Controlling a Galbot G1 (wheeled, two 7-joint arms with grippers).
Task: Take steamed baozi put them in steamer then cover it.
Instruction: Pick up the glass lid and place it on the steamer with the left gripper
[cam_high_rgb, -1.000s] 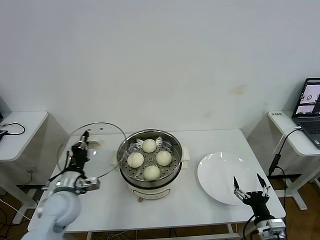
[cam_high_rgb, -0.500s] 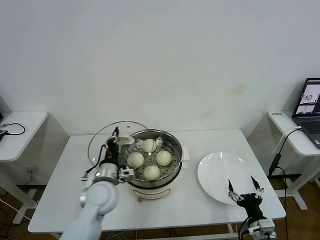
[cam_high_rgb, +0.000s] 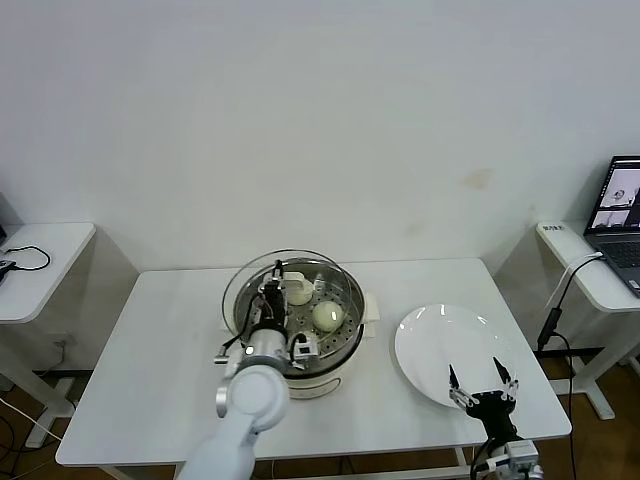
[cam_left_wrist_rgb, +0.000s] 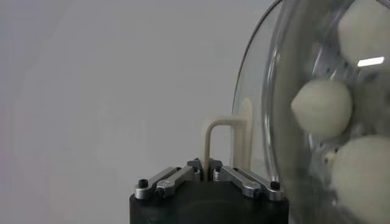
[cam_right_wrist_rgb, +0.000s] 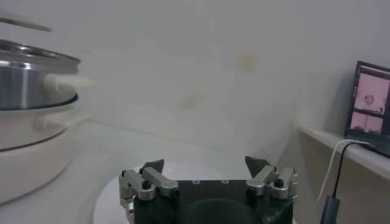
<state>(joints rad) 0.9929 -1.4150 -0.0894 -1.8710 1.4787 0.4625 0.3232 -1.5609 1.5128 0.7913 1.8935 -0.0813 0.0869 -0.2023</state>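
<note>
A: Where's the cover (cam_high_rgb: 285, 290)?
B: Just above the steamer (cam_high_rgb: 340, 340) and its baozi (cam_high_rgb: 328, 316), mid-surface (cam_high_rgb: 160, 350); the left tool (cam_high_rgb: 272, 300) is clamped on its cream handle (cam_left_wrist_rgb: 225, 143).
A: Right tool (cam_high_rgb: 478, 385)?
B: Fingers spread, holding nothing, over the white plate's (cam_high_rgb: 440, 345) near edge.

Clear glass cover (cam_high_rgb: 262, 290) hovers over steel steamer (cam_high_rgb: 345, 335) holding cream-white baozi (cam_high_rgb: 328, 316).

The left gripper (cam_high_rgb: 272, 300) reaches forward at table centre, fingers clamped shut. The right gripper (cam_high_rgb: 476, 384) waits low at the right, fingers spread wide.
</note>
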